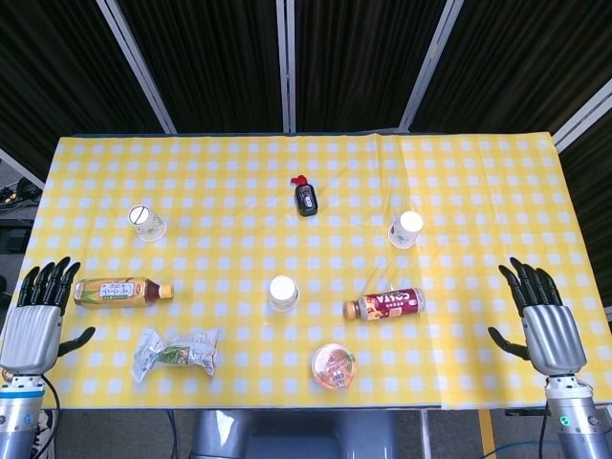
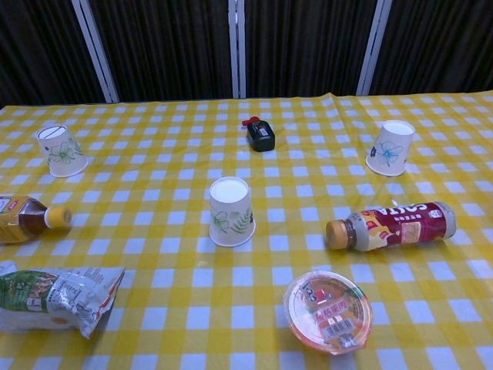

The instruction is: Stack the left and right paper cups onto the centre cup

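Note:
Three white paper cups stand upside down on the yellow checked cloth. The centre cup (image 1: 282, 293) (image 2: 230, 211) is in the middle, the left cup (image 1: 147, 224) (image 2: 62, 151) at the far left, the right cup (image 1: 405, 229) (image 2: 390, 148) at the far right. My left hand (image 1: 38, 320) hovers open at the table's front left corner, well short of the left cup. My right hand (image 1: 545, 320) hovers open at the front right edge, far from the right cup. Neither hand shows in the chest view.
A tea bottle (image 1: 120, 292) and a snack bag (image 1: 176, 351) lie front left. A Costa bottle (image 1: 385, 305) lies right of the centre cup, a sealed round tub (image 1: 334, 367) in front of it. A small dark bottle (image 1: 305, 198) sits behind centre.

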Robot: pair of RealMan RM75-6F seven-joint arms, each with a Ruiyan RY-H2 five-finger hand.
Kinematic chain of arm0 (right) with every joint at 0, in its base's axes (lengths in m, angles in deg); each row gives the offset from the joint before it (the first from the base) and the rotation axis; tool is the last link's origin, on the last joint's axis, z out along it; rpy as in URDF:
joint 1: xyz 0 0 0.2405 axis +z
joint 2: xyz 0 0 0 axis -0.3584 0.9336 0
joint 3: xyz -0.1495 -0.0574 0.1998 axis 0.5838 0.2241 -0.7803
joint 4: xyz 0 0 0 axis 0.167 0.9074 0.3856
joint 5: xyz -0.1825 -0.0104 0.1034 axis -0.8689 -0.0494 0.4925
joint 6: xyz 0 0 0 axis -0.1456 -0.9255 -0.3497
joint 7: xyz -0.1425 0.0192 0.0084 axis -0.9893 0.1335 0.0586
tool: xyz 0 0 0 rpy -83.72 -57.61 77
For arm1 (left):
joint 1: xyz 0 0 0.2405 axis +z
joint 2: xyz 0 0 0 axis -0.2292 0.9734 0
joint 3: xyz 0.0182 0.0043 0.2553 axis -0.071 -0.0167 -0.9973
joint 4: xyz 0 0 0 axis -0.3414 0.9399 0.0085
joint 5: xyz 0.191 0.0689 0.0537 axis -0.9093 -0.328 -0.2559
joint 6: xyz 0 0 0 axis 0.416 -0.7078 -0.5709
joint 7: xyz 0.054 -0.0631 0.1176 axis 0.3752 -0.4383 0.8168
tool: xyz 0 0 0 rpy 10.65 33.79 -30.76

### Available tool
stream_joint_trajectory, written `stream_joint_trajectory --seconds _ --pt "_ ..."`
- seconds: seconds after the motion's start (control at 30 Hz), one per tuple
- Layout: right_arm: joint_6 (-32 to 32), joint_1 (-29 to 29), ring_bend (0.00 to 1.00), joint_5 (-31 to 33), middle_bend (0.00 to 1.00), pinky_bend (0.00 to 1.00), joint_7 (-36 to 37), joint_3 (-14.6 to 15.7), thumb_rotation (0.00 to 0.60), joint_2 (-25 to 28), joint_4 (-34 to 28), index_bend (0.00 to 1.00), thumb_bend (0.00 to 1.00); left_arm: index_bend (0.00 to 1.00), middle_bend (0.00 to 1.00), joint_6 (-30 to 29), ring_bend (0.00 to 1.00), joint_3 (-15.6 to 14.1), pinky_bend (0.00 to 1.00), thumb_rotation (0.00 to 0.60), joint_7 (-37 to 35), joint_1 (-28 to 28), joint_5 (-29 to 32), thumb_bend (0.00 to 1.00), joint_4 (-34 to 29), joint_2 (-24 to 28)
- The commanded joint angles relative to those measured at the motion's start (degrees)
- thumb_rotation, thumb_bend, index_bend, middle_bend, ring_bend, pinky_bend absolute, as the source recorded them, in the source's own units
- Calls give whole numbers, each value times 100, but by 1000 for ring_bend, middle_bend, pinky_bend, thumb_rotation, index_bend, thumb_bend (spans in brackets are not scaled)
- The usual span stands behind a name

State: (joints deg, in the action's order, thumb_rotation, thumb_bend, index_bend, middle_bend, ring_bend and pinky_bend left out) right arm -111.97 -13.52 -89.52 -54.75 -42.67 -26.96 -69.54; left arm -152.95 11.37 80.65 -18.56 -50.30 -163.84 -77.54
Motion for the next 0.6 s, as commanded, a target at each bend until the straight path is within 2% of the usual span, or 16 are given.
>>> stream_joint_trajectory --seconds 0.03,0.23,0.33,0.6 --pt "29 20 0 36 0 0 38 -28 600 11 29 0 117 40 0 353 0 217 0 600 41 -255 238 174 -136 175" --pt "39 48 0 92 0 0 101 -90 600 34 74 0 117 144 0 1342 0 684 0 600 294 -906 908 175 -370 524" --pt "49 53 0 129 0 0 140 -111 600 49 83 0 117 159 0 1890 0 908 0 600 441 -1265 1360 175 -342 631" --pt "153 85 0 304 0 0 196 -170 600 59 171 0 117 151 0 3428 0 1352 0 600 807 -2351 2834 177 454 500"
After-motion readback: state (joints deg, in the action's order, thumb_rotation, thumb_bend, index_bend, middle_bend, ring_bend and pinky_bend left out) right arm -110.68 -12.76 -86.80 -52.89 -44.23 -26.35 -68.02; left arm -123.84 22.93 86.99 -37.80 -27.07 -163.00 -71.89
